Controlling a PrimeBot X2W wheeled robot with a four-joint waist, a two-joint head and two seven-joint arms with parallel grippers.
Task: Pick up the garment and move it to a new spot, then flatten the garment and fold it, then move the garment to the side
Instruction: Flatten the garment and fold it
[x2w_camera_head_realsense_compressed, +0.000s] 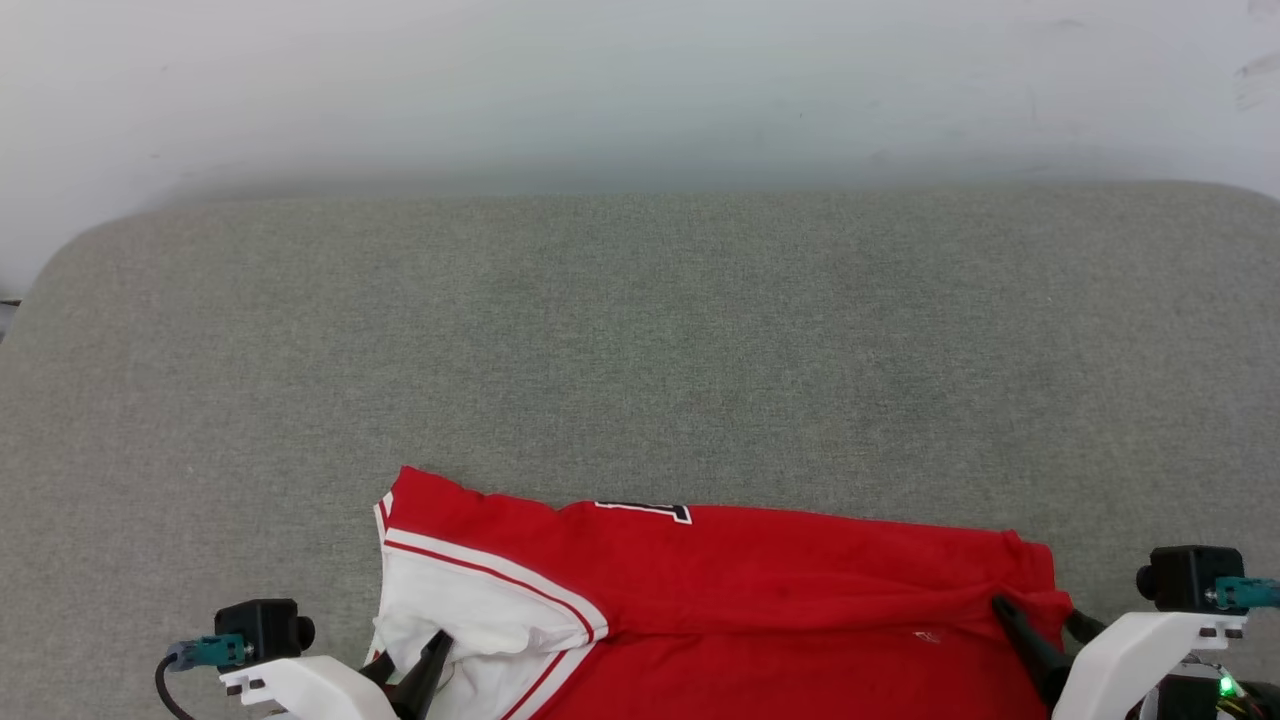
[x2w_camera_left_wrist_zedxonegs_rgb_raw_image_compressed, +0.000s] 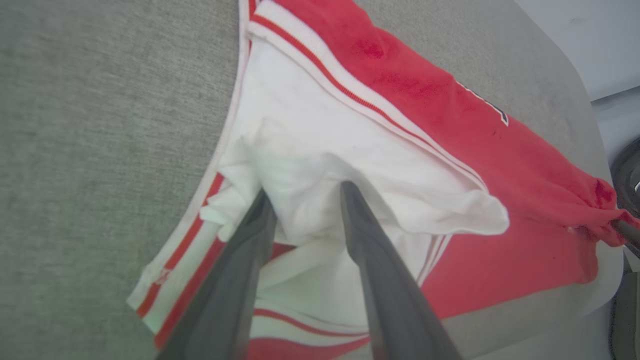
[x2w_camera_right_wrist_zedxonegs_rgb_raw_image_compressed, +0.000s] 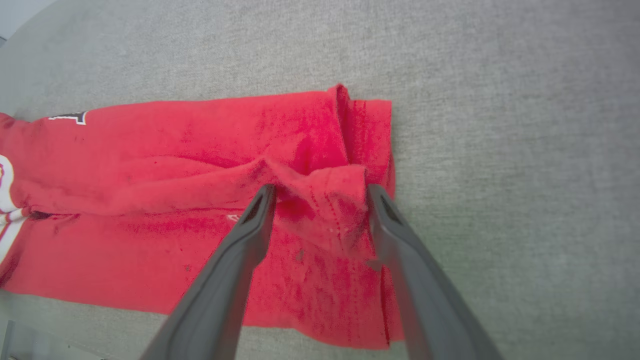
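Garment (x2w_camera_head_realsense_compressed: 760, 590): one red jersey, folded at your worktop's (x2w_camera_head_realsense_compressed: 640, 330) near edge | left gripper (x2w_camera_left_wrist_zedxonegs_rgb_raw_image_compressed: 305, 192): its wrist view shows you, plainer than head view, jaws apart astride bunched white sleeve | right gripper (x2w_camera_right_wrist_zedxonegs_rgb_raw_image_compressed: 321, 190): jaws apart astride red hem ridge | count: two grippers.

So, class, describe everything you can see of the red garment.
The garment is soft red jersey cloth with a white sleeve panel and red-and-white stripe trim. It lies folded over, wrinkled, at the near edge of the grey fabric surface. The left gripper straddles bunched white cloth; the right gripper straddles a red fold, both open.
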